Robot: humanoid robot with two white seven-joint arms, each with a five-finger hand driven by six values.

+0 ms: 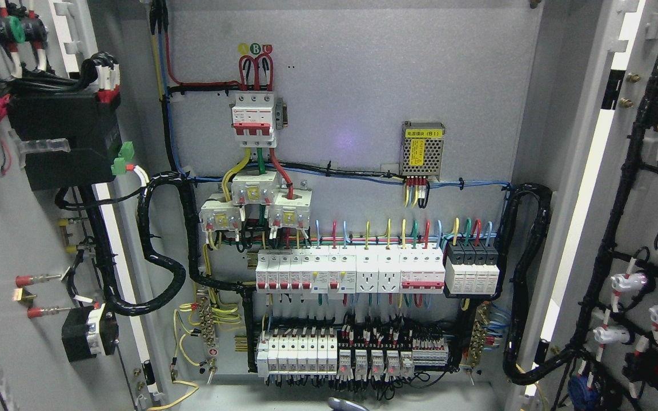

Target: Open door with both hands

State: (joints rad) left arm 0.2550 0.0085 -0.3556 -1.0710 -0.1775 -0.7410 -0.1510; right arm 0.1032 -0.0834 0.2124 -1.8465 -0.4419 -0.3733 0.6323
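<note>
Both cabinet doors stand swung wide open. The left door [15, 240] fills the left edge, its inner face carrying a black box and cable looms. The right door [649, 228] fills the right edge, with black wiring and white lamp holders on its inner face. Between them the cabinet interior [352, 103] is fully exposed. A small grey rounded sliver [347, 405] pokes up at the bottom edge near the middle. It may be part of a hand, but no arm shows and I cannot tell which side it belongs to.
Inside are a red-and-white main breaker [253, 119], three current transformers [255, 205], rows of breakers and sockets [363, 271], a perforated power supply [422, 149] and lower relays [352, 357]. Thick black cable conduits [160, 251] loop from each door into the cabinet.
</note>
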